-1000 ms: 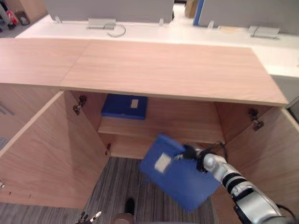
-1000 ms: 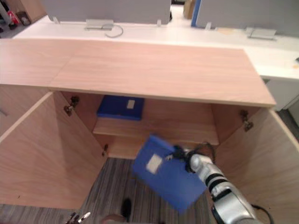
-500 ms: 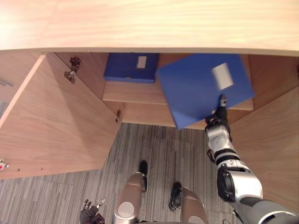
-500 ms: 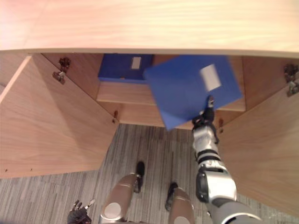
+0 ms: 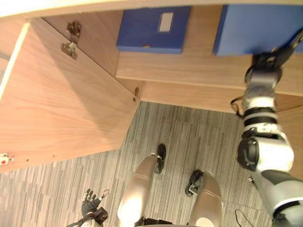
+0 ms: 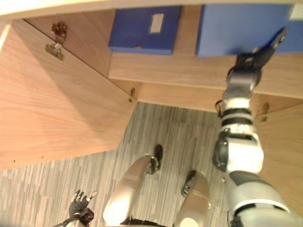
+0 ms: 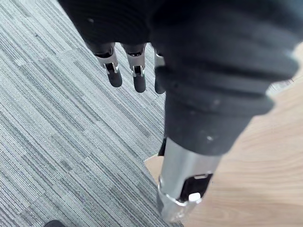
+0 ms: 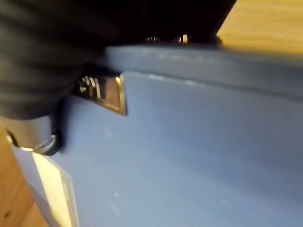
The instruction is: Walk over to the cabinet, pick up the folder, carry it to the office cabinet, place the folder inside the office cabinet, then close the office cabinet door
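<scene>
As the folder (image 5: 251, 26) must land on the shelf (image 5: 189, 71) beside the second folder (image 5: 149, 28), I have the right hand (image 5: 267, 56) pinching its lower edge, left hand (image 5: 90, 208) spread idle.

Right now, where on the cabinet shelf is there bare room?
Bare shelf shows between the stored folder and the carried folder, plus along its front edge. Right side is crowded: the right hand grips the carried folder there.

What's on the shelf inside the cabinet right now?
One blue folder lies on the shelf's left; the right hand holds a second blue folder at its right. The cabinet top hides the shelf's back.
</scene>
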